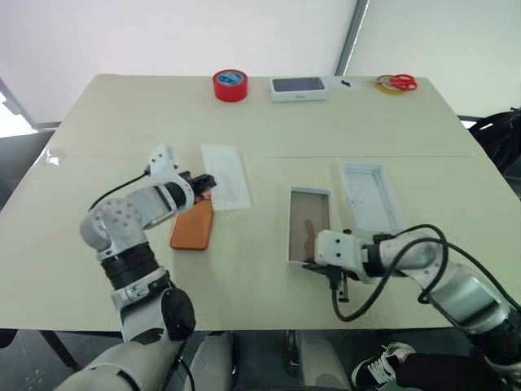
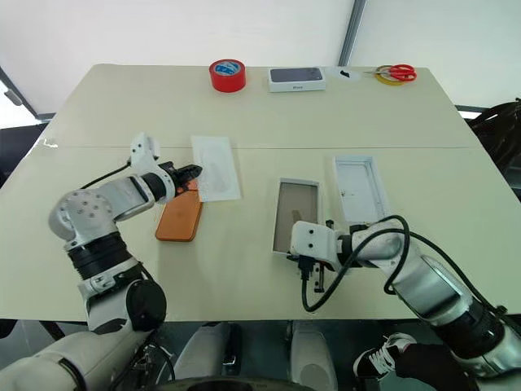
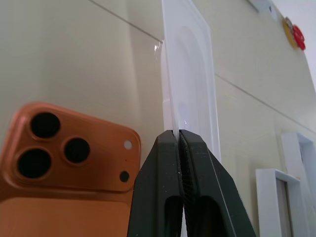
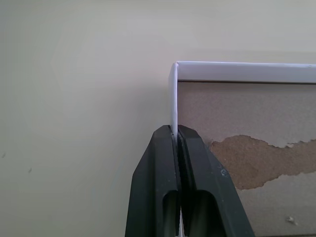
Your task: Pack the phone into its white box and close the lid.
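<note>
Phone (image 1: 192, 227) lies back-up on the tabletop (image 1: 260, 122), directly beside and just under the left pincer (image 1: 208, 181), long axis running back toward the robot. Left arm is clearly the nearer one. Left pincer is clamped on the edge of the flat white insert (image 1: 225, 176), not on the phone. Right pincer (image 4: 177, 136) is pinched onto the near corner wall of the white box (image 1: 309, 226), which extends away from it, well apart from the phone. Lid (image 1: 372, 196) sits open-side-up just beyond, beside the box. Judgement: insert must clear before the phone gets grabbed.
</note>
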